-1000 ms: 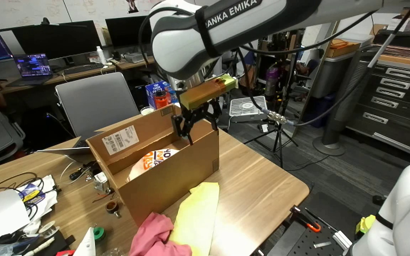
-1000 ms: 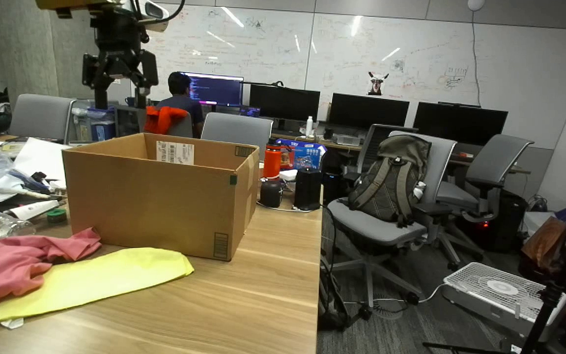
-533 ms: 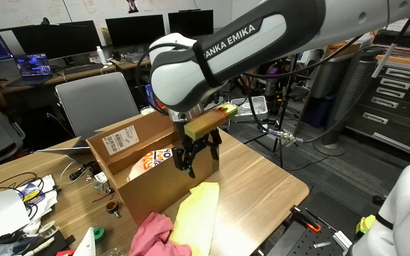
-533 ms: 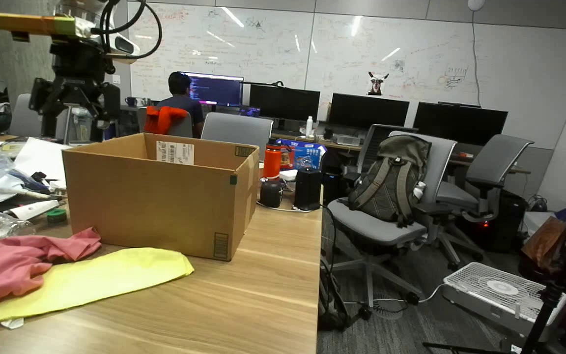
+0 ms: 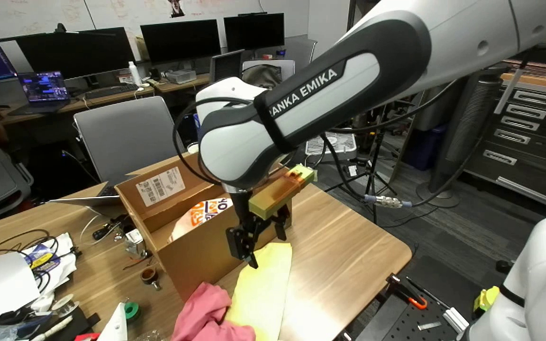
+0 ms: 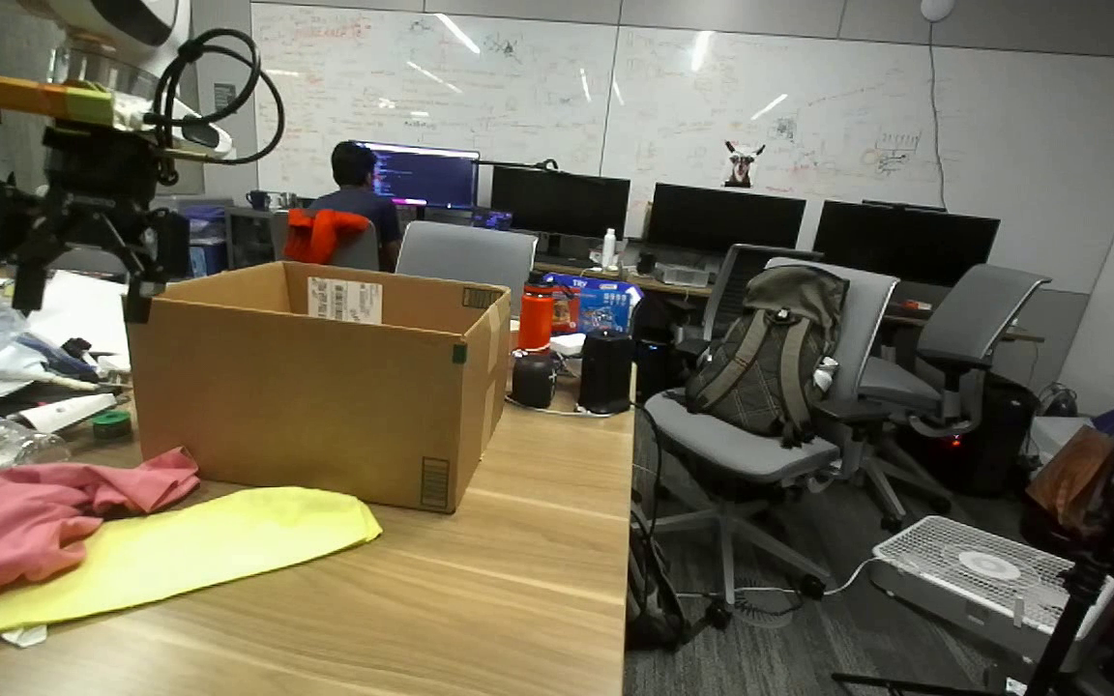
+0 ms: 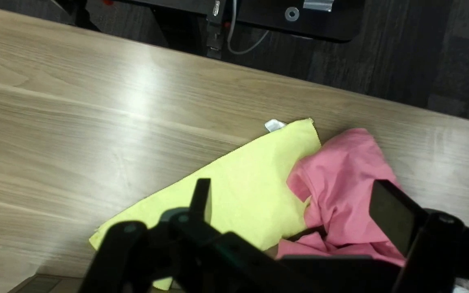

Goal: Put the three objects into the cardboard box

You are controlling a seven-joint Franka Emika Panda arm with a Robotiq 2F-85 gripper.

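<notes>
Gripper (image 7: 293,199) wide, gap clear, hanging higher than yellow cloth (image 7: 255,191) and pink cloth (image 7: 342,179), touching neither. Wrist view frames both between the jaws: yellow mid-frame, pink right of centre and overlapping yellow's edge. Vs a second ago: gripper lower in both exterior views; cloths and box (image 5: 206,260) unmoved. Bag (image 5: 202,215) sits inside the box, left of centre in an exterior view; in an exterior view the near wall (image 6: 296,396) hides the interior.
</notes>
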